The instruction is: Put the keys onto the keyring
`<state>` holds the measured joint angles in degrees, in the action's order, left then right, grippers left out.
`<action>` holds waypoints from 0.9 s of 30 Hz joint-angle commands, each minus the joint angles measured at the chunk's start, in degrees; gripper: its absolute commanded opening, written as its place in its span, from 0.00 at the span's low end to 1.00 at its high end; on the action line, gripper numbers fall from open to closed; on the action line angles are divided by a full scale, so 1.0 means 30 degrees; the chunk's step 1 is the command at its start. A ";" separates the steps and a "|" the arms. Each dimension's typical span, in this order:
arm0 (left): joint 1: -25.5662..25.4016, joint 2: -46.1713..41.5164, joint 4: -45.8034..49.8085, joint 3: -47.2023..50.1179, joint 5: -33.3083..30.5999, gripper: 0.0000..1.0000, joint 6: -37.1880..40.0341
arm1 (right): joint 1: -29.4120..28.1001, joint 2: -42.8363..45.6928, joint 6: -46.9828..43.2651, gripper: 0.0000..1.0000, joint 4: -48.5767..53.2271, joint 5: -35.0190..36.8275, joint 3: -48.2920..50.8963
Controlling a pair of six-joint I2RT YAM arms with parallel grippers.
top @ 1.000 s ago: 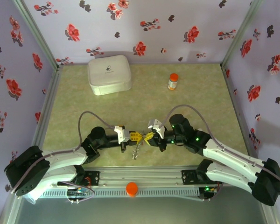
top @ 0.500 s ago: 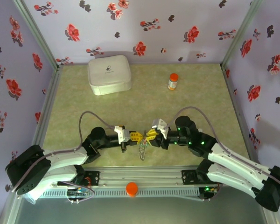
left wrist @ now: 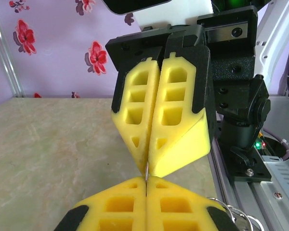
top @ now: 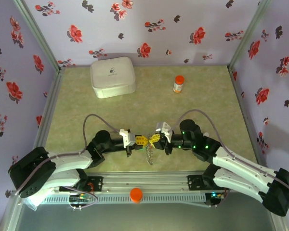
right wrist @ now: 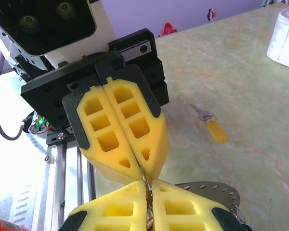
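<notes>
One big green tabletop carries everything. The white box sits near its far left corner.

The two arms reach in from the near corners, and their grippers meet tip to tip by the middle of the near edge. The left gripper is squeezed tight, and so is the right gripper. From above you just see yellow tips touching.

The wrist views are much closer. They show a thin bit of metal wire pinched right where the yellow fingers meet, so both grippers have hold of it. That wire looks like part of the keyring, which hangs down under the tips in the top view. The right wrist view shows a grey curved piece just behind its own fingers.

The bottle with the orange cap stands near the far edge, right of the middle, well apart from the arms.

The right wrist view shows a grey key with a yellow tag lying flat on the tabletop, alone.

The left wrist view shows small silver loops at the bottom right, beside its fingers. I cannot tell what hangs on them.
</notes>
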<state>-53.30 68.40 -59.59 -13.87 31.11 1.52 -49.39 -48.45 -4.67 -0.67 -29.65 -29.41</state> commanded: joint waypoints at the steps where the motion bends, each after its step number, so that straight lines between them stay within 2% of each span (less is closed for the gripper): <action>1: -0.0200 -0.0037 -0.1613 -0.0680 0.0470 0.00 -0.0184 | -0.0061 -0.0084 0.0179 0.08 -0.0606 -0.0284 0.0215; 3: -0.0208 -0.0077 -0.1613 -0.0680 0.0487 0.00 -0.0158 | -0.0061 -0.0107 0.0125 0.01 -0.0464 -0.0487 0.0181; 6: -0.0193 -0.0096 -0.1579 -0.0651 0.0323 0.00 -0.0013 | -0.0061 -0.0141 -0.0342 0.00 0.0331 -0.0509 -0.0274; 7: -0.0208 -0.0126 -0.1436 -0.0598 -0.0036 0.03 -0.0037 | -0.0054 -0.0139 -0.0574 0.00 0.0746 -0.0427 -0.0499; 8: -0.0193 -0.0200 -0.1064 -0.0565 -0.0388 0.17 0.0075 | -0.0061 -0.0127 -0.0932 0.00 0.1261 -0.0262 -0.0754; 9: -0.0193 -0.0310 -0.0485 -0.0552 -0.0557 0.24 0.0392 | -0.0062 -0.0140 -0.1286 0.00 0.1841 -0.0081 -0.1035; 11: -0.0178 -0.0712 0.2009 -0.0838 -0.0774 0.27 0.1532 | -0.0058 -0.0249 -0.2171 0.00 0.3390 0.0205 -0.1769; 13: -0.0221 -0.1224 0.5790 -0.1808 -0.0740 0.27 0.2739 | -0.0091 -0.0629 -0.3160 0.00 0.5397 0.0366 -0.2888; 15: -0.0280 -0.1463 0.7970 -0.2407 -0.0593 0.25 0.3530 | -0.0273 -0.1172 -0.4058 0.00 0.7071 0.0531 -0.3830; 23: -0.0266 -0.1191 1.0109 -0.3333 0.0159 0.22 0.4242 | -0.0968 -0.3477 -0.5792 0.00 0.9218 0.1140 -0.6084; 24: -0.0266 -0.1111 1.0414 -0.3471 0.0272 0.19 0.4323 | -0.1035 -0.3611 -0.5852 0.00 0.9231 0.1095 -0.6181; 27: -0.0279 -0.0951 1.0928 -0.3741 0.0535 0.02 0.4576 | -0.1205 -0.3982 -0.5983 0.00 0.9255 0.0992 -0.6469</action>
<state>-53.89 64.88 -30.04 -22.85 31.57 12.99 -52.05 -60.05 -20.47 26.24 -25.69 -46.11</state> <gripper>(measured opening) 0.050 0.049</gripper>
